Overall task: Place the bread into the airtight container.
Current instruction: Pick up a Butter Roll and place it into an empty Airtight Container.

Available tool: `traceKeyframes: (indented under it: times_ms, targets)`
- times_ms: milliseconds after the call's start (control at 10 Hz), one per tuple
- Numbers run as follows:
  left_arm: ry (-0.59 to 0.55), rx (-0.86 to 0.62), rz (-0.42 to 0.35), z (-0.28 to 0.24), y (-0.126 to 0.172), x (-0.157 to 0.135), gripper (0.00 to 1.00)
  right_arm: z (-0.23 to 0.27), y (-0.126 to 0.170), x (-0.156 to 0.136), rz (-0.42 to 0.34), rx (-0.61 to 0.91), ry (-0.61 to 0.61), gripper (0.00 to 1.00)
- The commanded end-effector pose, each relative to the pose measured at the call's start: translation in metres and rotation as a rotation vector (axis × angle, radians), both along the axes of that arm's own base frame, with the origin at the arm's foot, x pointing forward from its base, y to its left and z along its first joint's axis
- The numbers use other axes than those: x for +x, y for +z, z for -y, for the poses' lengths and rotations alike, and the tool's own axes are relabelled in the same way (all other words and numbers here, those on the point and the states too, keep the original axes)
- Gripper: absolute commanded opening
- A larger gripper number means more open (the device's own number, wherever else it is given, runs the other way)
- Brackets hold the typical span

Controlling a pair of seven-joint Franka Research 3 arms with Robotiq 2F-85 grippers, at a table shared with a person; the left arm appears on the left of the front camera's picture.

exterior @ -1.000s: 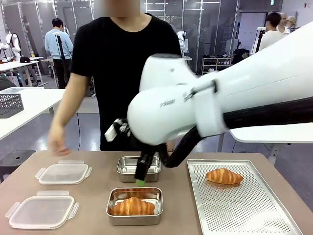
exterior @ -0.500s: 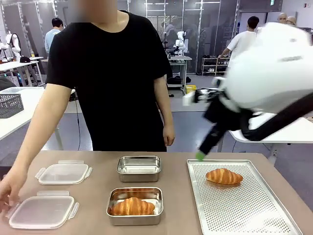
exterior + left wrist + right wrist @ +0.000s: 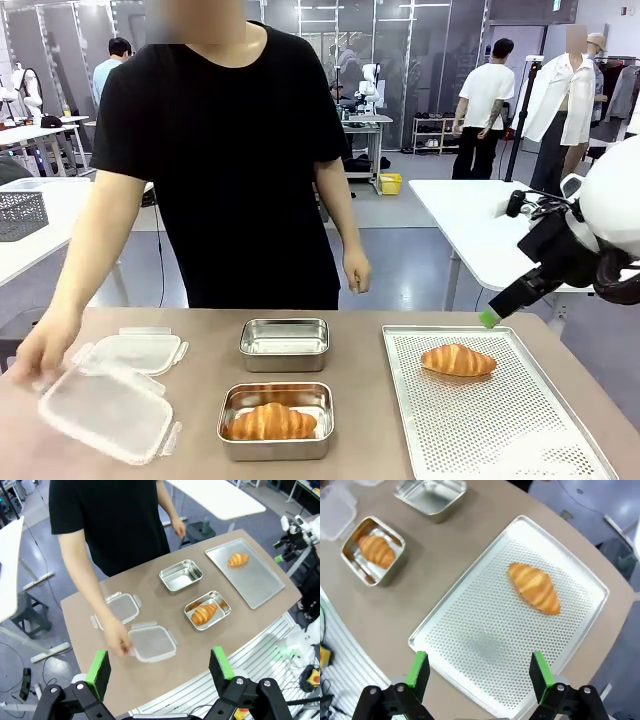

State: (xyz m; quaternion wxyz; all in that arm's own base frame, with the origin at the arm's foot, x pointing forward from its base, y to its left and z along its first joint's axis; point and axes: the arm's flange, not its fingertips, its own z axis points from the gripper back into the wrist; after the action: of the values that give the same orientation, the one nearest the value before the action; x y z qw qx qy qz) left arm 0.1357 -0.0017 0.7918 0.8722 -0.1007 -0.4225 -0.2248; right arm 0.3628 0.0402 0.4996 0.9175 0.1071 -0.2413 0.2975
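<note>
So, halfway: one golden croissant boxed in the square steel container, second croissant on the perforated metal tray at 3 o'clock; my left gripper and right gripper spread wide, empty.

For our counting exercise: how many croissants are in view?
2. One croissant lies in the nearer steel container, the other croissant on the perforated tray. None looks hidden.

Even, bright overhead light: you see only soft, short shadows beside the near steel container. Ahead of the right gripper, between its fingers, the tray carries a faint grey patch. The lid in the person's hand is slightly motion-blurred. Both wrist views bow straight lines toward their edges.
</note>
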Motion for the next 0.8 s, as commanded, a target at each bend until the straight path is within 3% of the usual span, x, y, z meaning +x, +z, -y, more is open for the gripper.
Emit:
traceKeyframes:
  times_ms: [0, 500, 700]
  targets:
    - [-0.004, -0.002, 0.008, 0.002, 0.001, -0.002, 1.0, -0.007, 0.005, -0.006, -0.02, -0.005, 0.039, 1.0]
    - [-0.004, -0.002, 0.008, 0.002, 0.001, -0.002, 1.0, -0.009, 0.001, -0.004, -0.014, -0.001, 0.033, 1.0]
    - [-0.004, -0.002, 0.008, 0.002, 0.001, -0.002, 1.0, -0.021, -0.006, 0.041, 0.044, -0.13, -0.067, 1.0]
